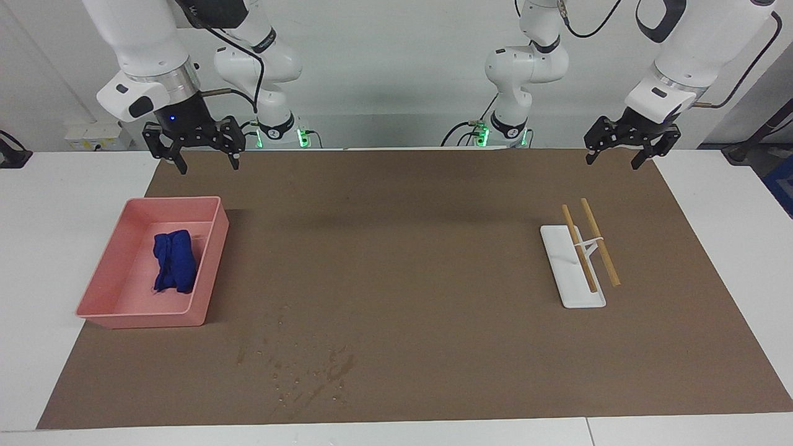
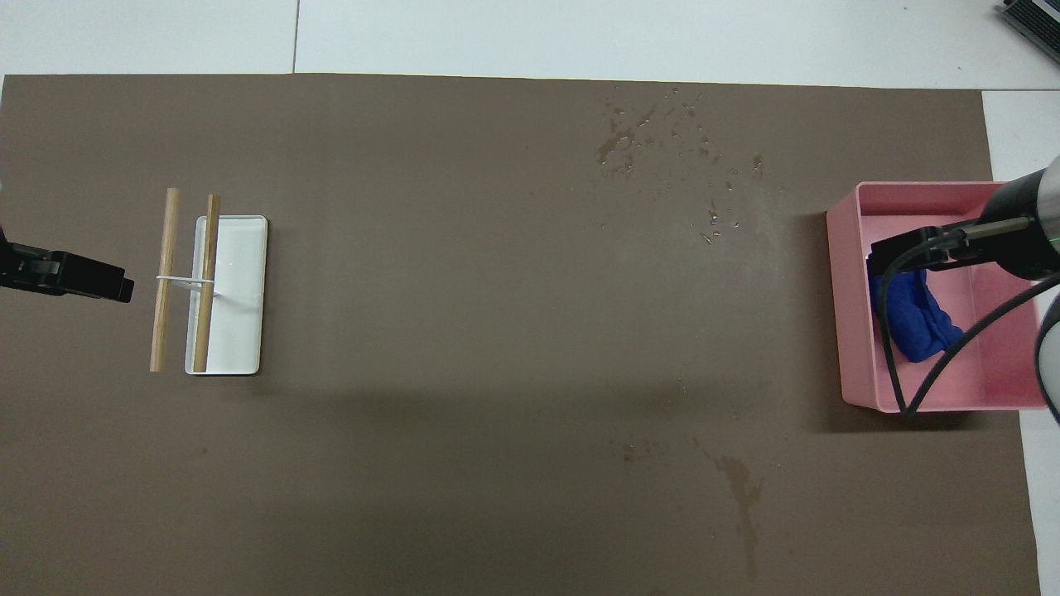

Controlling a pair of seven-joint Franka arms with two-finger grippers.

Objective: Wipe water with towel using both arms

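Observation:
A crumpled blue towel (image 1: 175, 260) (image 2: 915, 319) lies in a pink bin (image 1: 118, 303) (image 2: 853, 331) at the right arm's end of the table. Water (image 1: 316, 371) (image 2: 654, 141) is spattered as drops on the brown mat, farther from the robots than the bin. My right gripper (image 1: 209, 167) hangs open and empty, raised high above the table at the bin's end, apart from the towel. In the overhead view its wrist (image 2: 1027, 223) covers part of the bin. My left gripper (image 1: 612, 162) waits open and empty at the left arm's end.
A white tray (image 1: 573, 291) (image 2: 240, 331) carrying two wooden rods (image 1: 598, 241) (image 2: 186, 281) stands on the mat toward the left arm's end. A dark stain (image 2: 741, 488) marks the mat nearer to the robots. White table surrounds the brown mat (image 1: 403, 248).

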